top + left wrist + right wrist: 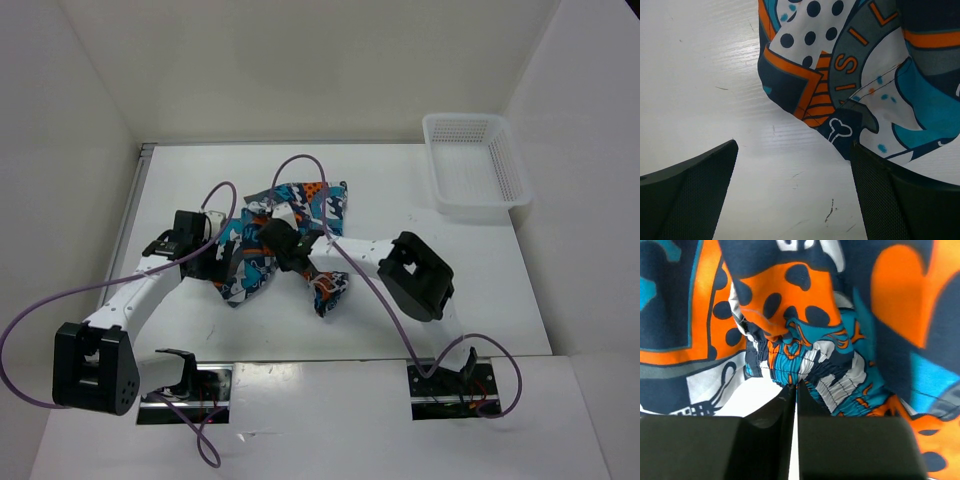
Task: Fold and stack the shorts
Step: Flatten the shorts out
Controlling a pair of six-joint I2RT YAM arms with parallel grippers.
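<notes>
The shorts (315, 205), soft and limp, seemed best held by the waistband (805, 360), which the right gripper (794, 388) pinched; the left gripper (795, 145) gaped empty.

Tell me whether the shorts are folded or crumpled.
Crumpled: the shorts lie in an uneven, bunched heap on the table, one end trailing out at the near side.

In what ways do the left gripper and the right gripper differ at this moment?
The left gripper is wide open; the right gripper is closed. The left gripper has bare table between its fingers, beside the edge of the shorts; the right gripper seems to pinch their gathered waistband. Both are black and at the same shorts.
</notes>
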